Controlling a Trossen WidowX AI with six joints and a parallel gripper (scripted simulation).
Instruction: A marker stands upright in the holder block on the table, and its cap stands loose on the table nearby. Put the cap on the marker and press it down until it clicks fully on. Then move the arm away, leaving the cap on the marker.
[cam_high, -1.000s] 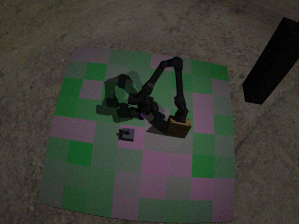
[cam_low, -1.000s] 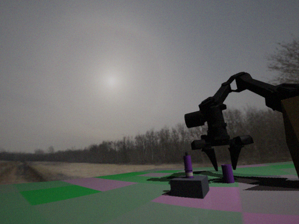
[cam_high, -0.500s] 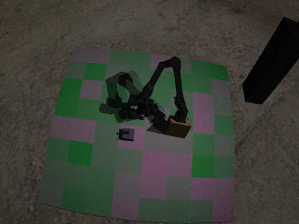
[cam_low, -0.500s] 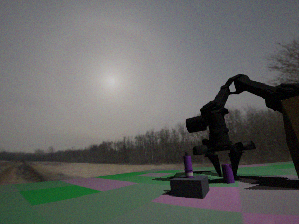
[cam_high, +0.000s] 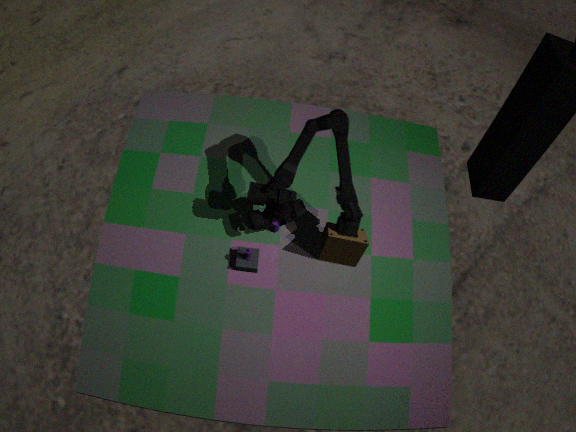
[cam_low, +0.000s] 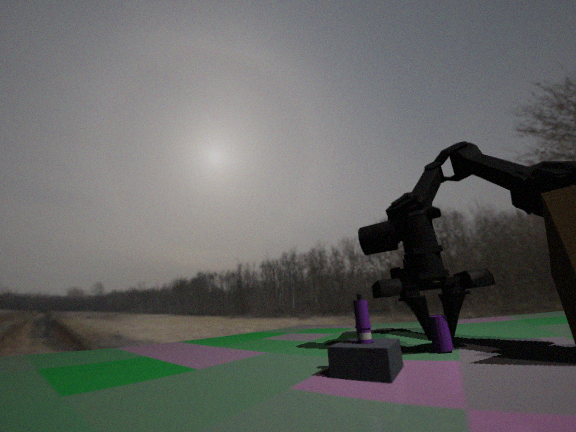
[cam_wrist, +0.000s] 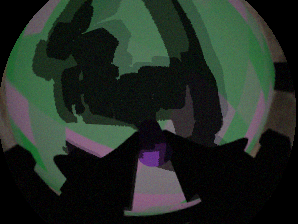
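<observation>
The purple cap (cam_high: 275, 226) (cam_low: 442, 335) (cam_wrist: 152, 157) stands roughly upright on the table, at the fingertips. My gripper (cam_low: 440, 327) points down and is shut on the cap, with one finger on each side of it. In the wrist view the fingers partly frame the cap, and its dark far part is hard to make out. The purple marker (cam_low: 362, 315) (cam_high: 247, 253) stands upright in the holder block, with its dark tip up and bare. The grey holder block (cam_low: 357, 362) (cam_high: 251, 263) sits a short way from the gripper.
The arm's brown base block (cam_high: 343, 249) stands to the right of the cap in the top view. A tall dark box (cam_high: 520, 125) is beyond the checkered table top (cam_high: 195, 360) at the upper right. The arm's shadow falls around the cap.
</observation>
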